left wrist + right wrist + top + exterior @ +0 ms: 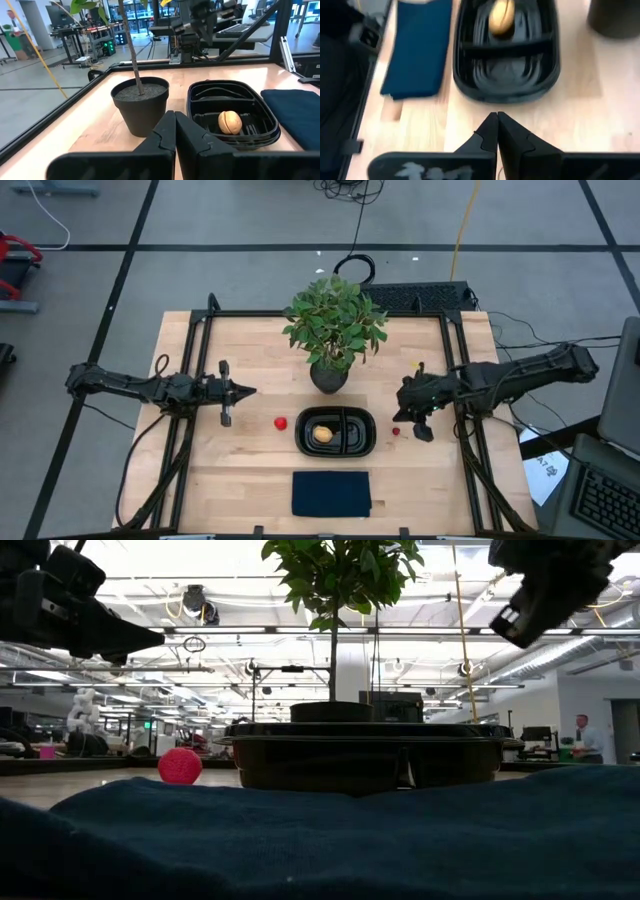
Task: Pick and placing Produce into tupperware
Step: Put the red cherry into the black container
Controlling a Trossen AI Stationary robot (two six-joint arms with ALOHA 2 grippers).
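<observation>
The black oval tupperware (350, 446) sits at mid-table, and the round yellow-orange piece (322, 434) lies in its left compartment, as the left wrist view (230, 121) and right wrist view (501, 17) also show. The red strawberry-like piece (281, 422) rests on the wood left of the tupperware (180, 766). The small dark red berry (396, 431) lies on the wood just right of it. My left gripper (243, 390) hovers shut left of the strawberry. My right gripper (400, 414) is shut and raised beside the berry, which its own wrist view does not show.
A potted green plant (333, 330) stands just behind the tupperware, its black pot (140, 102) close to the rim. A dark blue cloth (331, 493) lies flat at the table's near edge. Black frame rails (190, 430) run along both table sides. A person (583, 735) stands far off.
</observation>
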